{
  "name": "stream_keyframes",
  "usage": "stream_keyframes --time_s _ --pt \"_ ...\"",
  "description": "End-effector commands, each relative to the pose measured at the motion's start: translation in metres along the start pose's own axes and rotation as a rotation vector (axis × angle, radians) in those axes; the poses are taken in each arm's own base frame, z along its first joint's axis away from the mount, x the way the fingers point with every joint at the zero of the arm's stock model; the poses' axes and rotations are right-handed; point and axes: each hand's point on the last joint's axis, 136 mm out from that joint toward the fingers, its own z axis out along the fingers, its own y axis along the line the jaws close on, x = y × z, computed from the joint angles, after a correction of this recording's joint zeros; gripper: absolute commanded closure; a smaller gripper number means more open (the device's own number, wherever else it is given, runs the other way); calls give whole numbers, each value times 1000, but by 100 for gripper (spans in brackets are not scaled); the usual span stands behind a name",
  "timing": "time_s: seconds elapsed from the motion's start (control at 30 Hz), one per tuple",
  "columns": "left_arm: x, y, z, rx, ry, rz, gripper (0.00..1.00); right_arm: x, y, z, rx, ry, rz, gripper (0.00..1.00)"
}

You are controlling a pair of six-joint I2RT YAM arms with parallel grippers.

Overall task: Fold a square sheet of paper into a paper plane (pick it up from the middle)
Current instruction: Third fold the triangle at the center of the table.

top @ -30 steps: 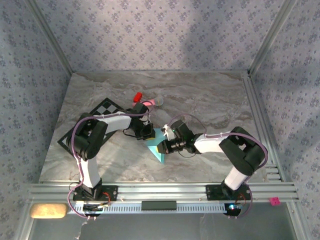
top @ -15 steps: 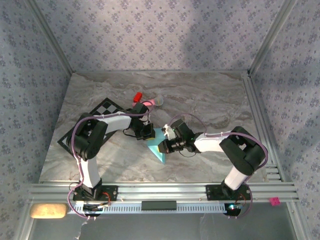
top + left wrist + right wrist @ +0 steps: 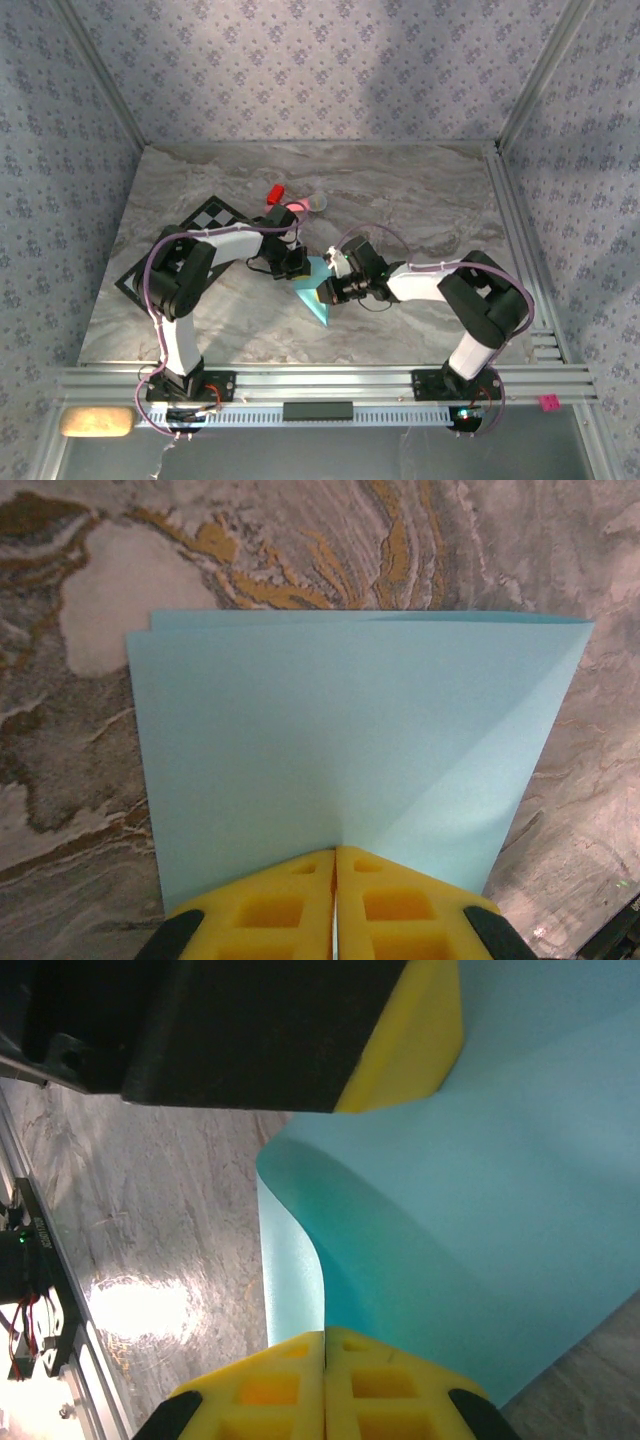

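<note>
The square sheet of paper (image 3: pixel 318 300) is light blue and folded over on itself, near the table's middle front, with one corner pointing at the near edge. In the left wrist view it (image 3: pixel 350 740) spreads flat in two layers with a diagonal crease. My left gripper (image 3: pixel 335 852) is shut on its edge, at the sheet's far left side (image 3: pixel 298 272). My right gripper (image 3: pixel 325 1338) is shut on a curled-up edge of the paper (image 3: pixel 480 1220), from the right (image 3: pixel 326 292). The left gripper's yellow fingertip (image 3: pixel 410 1040) shows just beyond. A paper plane is out of view.
A black-and-white checkered mat (image 3: pixel 205 222) lies at the left under the left arm. A pink stick toy (image 3: pixel 286 207), a red piece (image 3: pixel 273 193) and a small clear object (image 3: pixel 318 202) sit behind the grippers. An aluminium rail (image 3: pixel 320 382) runs along the near edge.
My right gripper has hardly moved. The left gripper and the sheet have hardly moved.
</note>
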Motion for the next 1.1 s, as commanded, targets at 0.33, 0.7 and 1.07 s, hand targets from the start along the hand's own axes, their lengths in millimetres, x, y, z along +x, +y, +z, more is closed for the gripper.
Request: stream_keyframes --time_s 0.33,0.7,1.07 --pt "9 18 11 -79 42 -9 91 -2 -7 -2 33 -4 -3 93" --pt "10 19 13 -82 49 -9 91 -1 -12 -3 67 5 -5 93" --pt "11 19 14 -80 52 -9 91 0 -15 1 74 10 -4 93"
